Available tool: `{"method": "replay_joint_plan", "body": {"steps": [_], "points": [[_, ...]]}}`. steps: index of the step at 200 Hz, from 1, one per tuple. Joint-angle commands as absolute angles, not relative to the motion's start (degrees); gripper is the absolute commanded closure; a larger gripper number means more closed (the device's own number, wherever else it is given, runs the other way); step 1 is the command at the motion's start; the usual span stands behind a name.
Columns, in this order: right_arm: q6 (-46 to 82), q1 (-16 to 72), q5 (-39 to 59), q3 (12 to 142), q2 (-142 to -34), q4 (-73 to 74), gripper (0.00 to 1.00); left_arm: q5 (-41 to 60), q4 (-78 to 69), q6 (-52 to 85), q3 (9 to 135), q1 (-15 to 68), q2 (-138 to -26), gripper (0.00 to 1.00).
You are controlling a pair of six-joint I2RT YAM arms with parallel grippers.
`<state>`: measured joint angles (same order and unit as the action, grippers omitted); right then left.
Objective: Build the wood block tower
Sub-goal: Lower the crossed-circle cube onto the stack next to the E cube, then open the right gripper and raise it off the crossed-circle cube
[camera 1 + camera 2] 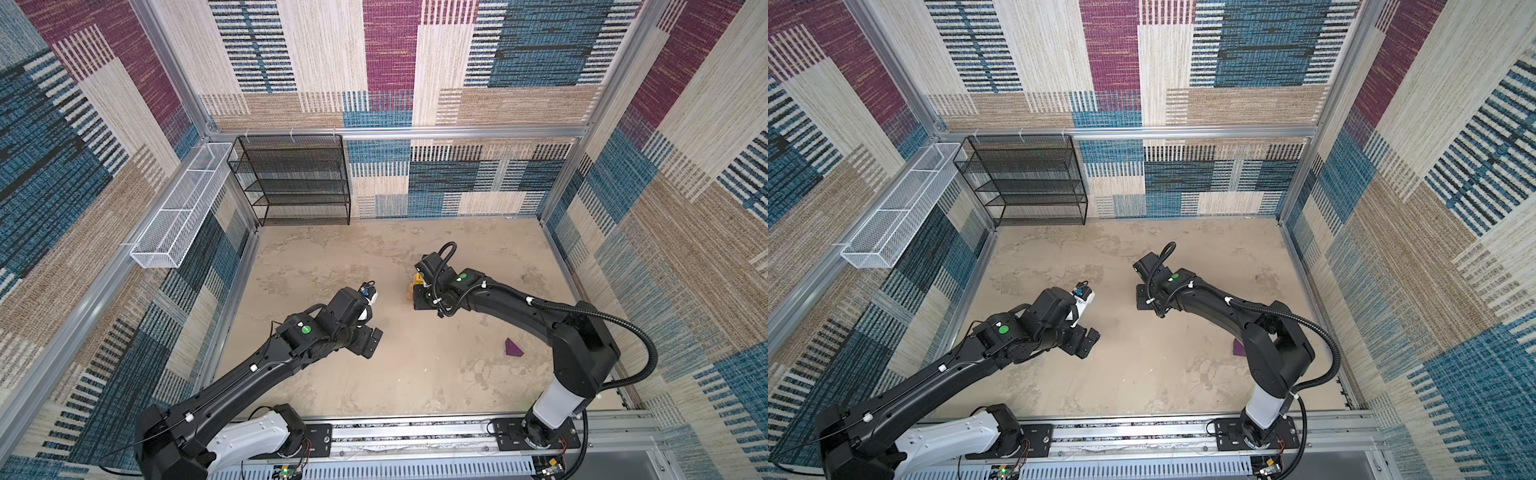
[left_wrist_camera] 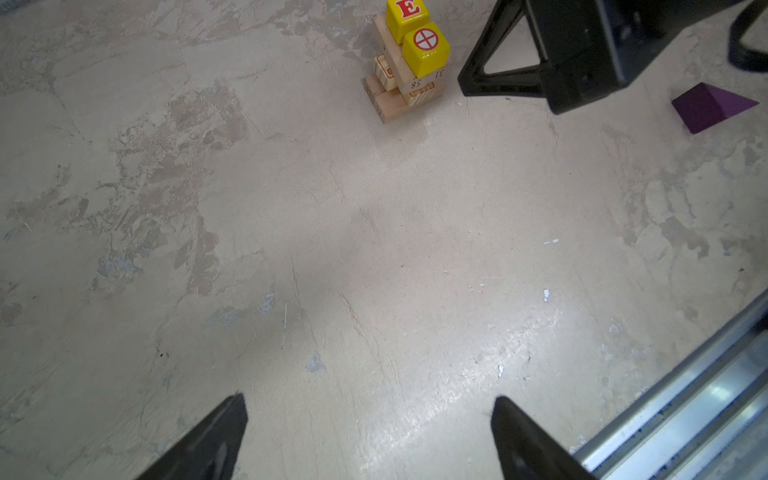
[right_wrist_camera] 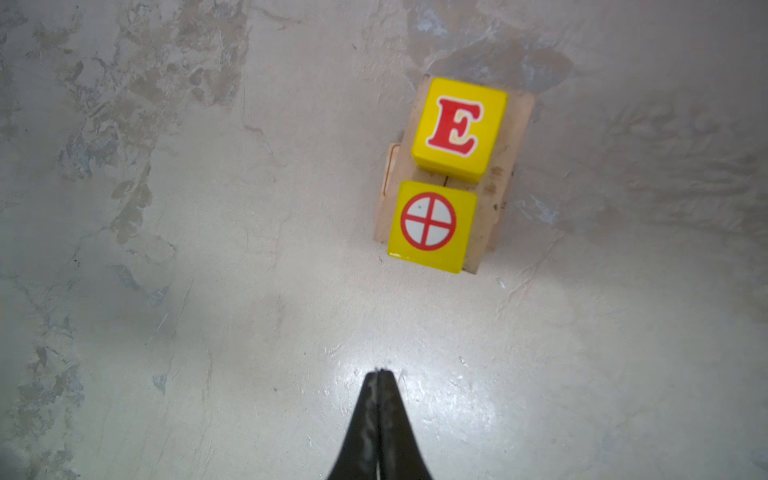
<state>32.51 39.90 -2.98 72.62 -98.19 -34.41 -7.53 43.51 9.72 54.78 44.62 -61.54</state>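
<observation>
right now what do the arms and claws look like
The left arm and right arm are black, each with a white base section and a green wrist dot. A ribbed black hose follows the right arm. The left claw and right claw have tapering black fingers.

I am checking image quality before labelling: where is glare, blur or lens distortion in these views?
Right wrist view: a bright glare patch on the table just ahead of the shut right end effector; the yellow cubes are sharp. Left wrist view: a glare streak near the metal rail. In both top views: the wide-angle lens makes the frame posts lean outward.
</observation>
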Motion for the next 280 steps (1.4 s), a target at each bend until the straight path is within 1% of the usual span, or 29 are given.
{"method": "replay_joint_plan", "body": {"steps": [1, 74, 280], "points": [[35.1, 39.3, -2.2, 73.7, -99.4, -34.5, 1.0, -8.2, 43.2, 9.3, 54.6, 44.6, -61.2, 0.03], [35.6, 37.5, -1.8, 75.5, -101.3, -34.2, 1.0, -8.2, 43.2, 9.2, 54.6, 44.6, -61.1, 0.03], [34.8, 36.1, -1.0, 79.4, -105.3, -34.3, 1.0, -8.3, 43.3, 9.1, 54.6, 44.6, -61.3, 0.03]]}}
